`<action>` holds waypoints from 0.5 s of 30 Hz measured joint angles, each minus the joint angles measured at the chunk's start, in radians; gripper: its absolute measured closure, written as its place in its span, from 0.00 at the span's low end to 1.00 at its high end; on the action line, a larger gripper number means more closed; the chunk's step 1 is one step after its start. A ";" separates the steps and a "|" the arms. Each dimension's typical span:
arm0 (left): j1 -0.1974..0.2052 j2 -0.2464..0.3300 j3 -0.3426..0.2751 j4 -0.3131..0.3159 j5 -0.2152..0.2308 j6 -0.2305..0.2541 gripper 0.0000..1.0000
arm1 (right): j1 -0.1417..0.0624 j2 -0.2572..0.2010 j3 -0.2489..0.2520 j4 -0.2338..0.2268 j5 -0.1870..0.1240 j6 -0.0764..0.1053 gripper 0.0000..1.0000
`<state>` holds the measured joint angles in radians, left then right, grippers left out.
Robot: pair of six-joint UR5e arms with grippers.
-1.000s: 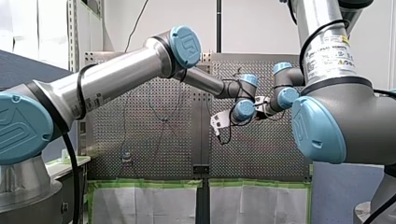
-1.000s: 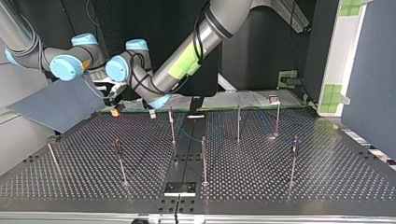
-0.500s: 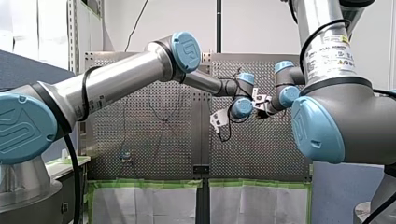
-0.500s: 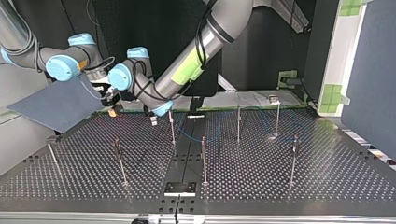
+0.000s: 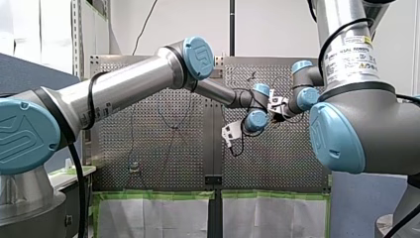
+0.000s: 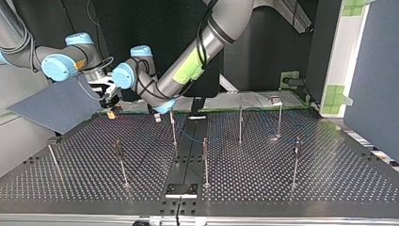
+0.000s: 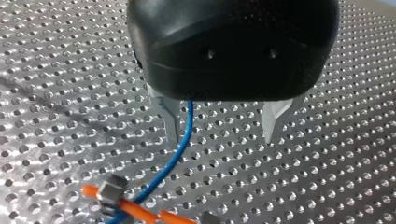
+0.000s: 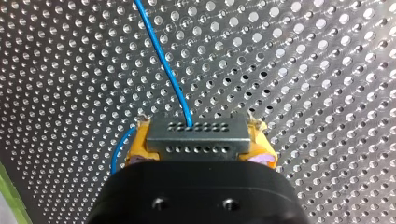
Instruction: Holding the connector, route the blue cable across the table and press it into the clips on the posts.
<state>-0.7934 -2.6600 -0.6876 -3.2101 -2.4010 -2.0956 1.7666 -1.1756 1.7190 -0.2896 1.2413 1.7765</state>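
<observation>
Two yellow pads (image 8: pixel 134 148) of my right gripper (image 8: pixel 198 144) squeeze the grey connector (image 8: pixel 196 131), my left gripper (image 7: pixel 223 126) is spread wide with the blue cable (image 7: pixel 185 135) between its fingers (image 7: pixel 170 121), so I should close softly and slide it toward the thin posts (image 6: pixel 205 160) on the holey table (image 6: pixel 282 181) by a dark wall (image 6: pixel 141 19).

Shiny metal table (image 8: pixel 303 70) — smooth cable (image 8: pixel 166 70)

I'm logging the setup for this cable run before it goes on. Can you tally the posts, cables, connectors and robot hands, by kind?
posts: 7
blue cable: 1
connector: 1
hands, my left hand and my right hand: 2
Total: 11
</observation>
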 joint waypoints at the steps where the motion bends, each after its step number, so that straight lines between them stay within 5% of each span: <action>1: 0.001 0.001 0.000 0.000 0.001 0.002 0.51 | 0.000 0.000 0.000 0.000 0.000 0.000 1.00; 15: 0.000 0.015 0.001 -0.045 0.091 0.104 0.53 | 0.000 0.001 0.000 -0.001 -0.004 0.000 1.00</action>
<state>-0.7932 -2.6455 -0.6868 -3.2554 -2.3105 -1.9913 1.7666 -1.1747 1.7189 -0.2903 1.2375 1.7766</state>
